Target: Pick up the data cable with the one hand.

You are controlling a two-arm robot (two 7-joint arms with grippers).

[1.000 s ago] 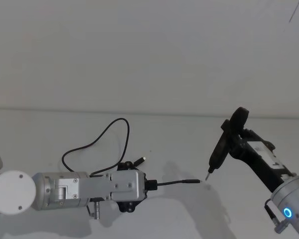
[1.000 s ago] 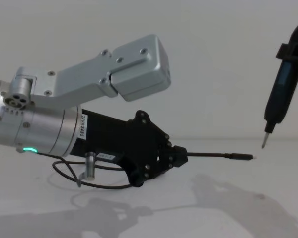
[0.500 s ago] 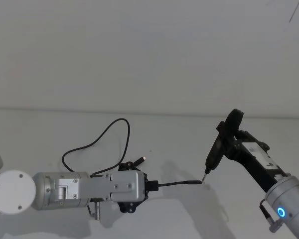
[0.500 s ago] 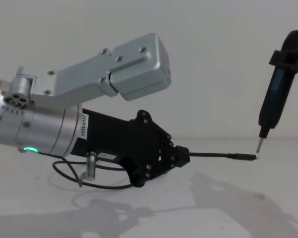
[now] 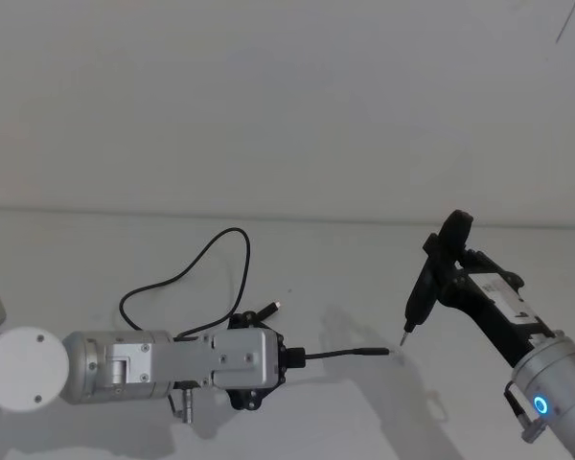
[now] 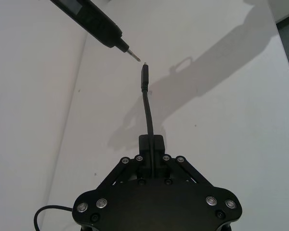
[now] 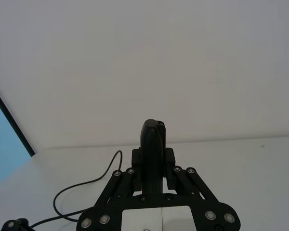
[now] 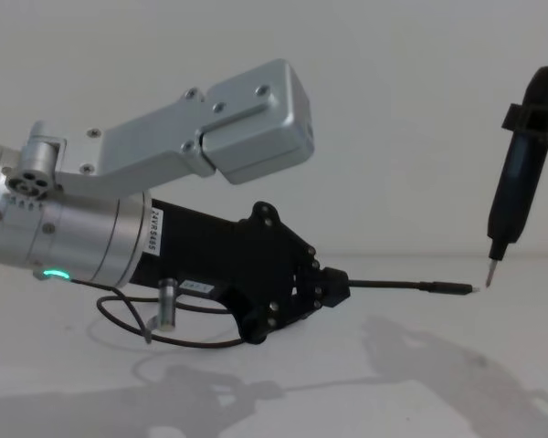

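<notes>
**Left gripper clamps the data cable**

The left gripper (image 5: pixel 289 356) is closed tight on the data cable (image 5: pixel 235 235). One plug-ended branch juts straight ahead of it, and the rest loops behind on the white table (image 5: pixel 345 259). Just past the plug hangs a pen-shaped tool (image 5: pixel 424 292), clamped in the right gripper (image 5: pixel 450 266). A white label on the left wrist reads 24VRS485.

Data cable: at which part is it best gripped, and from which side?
Probably grip the data cable on its straight stretch behind the plug, where the left gripper pinches it, coming from the robot's left along its line. The loop farther back is slack.
</notes>
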